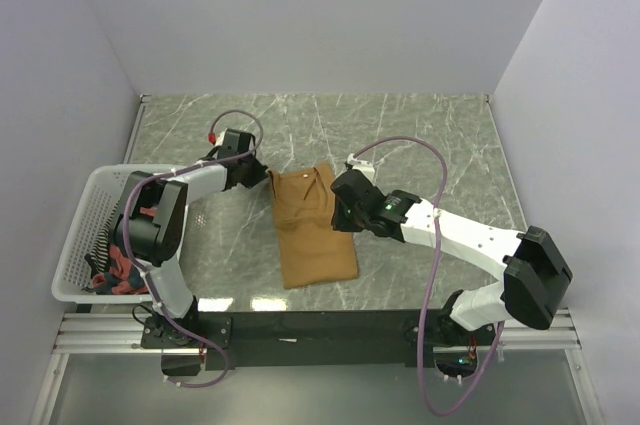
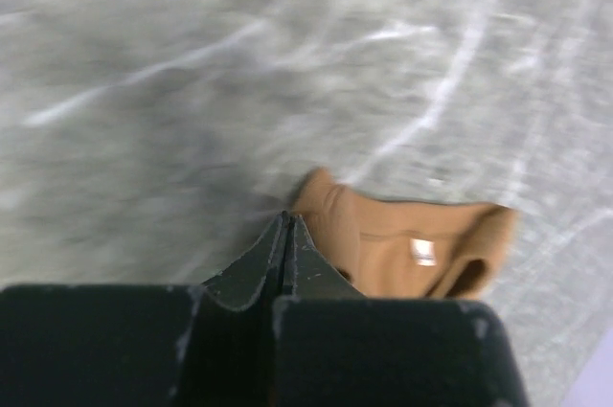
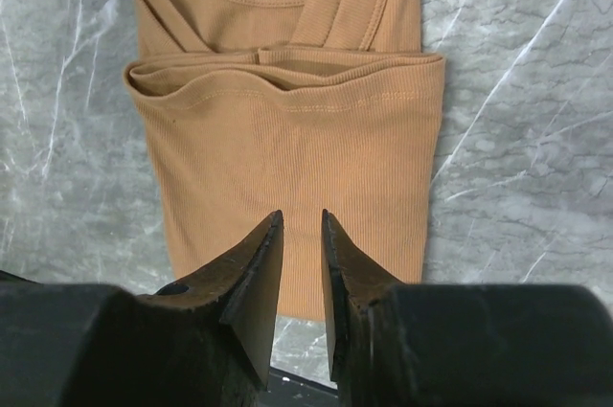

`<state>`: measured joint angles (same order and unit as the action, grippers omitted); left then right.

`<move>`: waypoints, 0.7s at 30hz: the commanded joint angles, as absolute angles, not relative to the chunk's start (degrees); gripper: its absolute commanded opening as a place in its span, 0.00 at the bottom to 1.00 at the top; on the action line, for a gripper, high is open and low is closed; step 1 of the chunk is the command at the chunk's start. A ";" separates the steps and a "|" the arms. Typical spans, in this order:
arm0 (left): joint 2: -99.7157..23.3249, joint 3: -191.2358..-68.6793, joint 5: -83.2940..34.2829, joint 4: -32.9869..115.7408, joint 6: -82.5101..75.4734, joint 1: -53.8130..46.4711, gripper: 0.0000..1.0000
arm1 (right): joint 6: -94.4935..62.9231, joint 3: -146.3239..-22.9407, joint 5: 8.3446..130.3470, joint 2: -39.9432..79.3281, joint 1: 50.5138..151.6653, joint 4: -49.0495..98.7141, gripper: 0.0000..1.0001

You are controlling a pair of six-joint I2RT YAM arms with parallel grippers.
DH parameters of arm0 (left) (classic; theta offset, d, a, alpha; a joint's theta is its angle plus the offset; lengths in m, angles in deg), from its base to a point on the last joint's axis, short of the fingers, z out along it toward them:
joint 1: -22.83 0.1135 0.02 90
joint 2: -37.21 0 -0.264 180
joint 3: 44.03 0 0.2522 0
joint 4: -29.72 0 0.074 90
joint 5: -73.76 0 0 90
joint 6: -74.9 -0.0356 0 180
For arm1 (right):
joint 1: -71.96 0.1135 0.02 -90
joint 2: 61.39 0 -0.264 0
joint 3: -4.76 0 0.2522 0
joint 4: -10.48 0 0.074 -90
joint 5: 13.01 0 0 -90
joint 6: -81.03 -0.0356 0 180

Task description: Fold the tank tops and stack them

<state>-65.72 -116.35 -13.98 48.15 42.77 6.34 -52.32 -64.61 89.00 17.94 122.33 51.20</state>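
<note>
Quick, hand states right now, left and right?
Left hand: closed, tips at the edge of the tan top; a grip on it cannot be told.
Right hand: nearly closed, over the tan top, holding nothing.

The top camera looks steeply down from above and behind the arm bases, far enough back to hold the whole tabletop. Each wrist camera sits close behind its own fingers: the one on the left hand skims low across the stone (blurred), and the one on the right hand faces straight down. All three share the tan-brown top.
</note>
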 commanded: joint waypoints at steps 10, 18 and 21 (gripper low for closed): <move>-67.81 -121.41 -15.80 44.53 41.07 3.23 0.01 | -51.77 -63.23 89.12 16.13 120.92 48.85 0.29; -68.96 -121.15 -15.80 43.83 41.59 1.82 0.01 | -51.69 -62.35 88.85 16.04 120.30 48.41 0.29; -70.01 -121.51 -15.80 43.92 41.42 1.12 0.01 | -51.69 -62.08 88.68 16.74 120.22 47.79 0.29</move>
<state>-69.42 -120.14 -14.99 45.31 42.57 1.90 -52.32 -62.65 88.19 17.72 120.78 50.00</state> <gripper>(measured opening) 0.012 0.288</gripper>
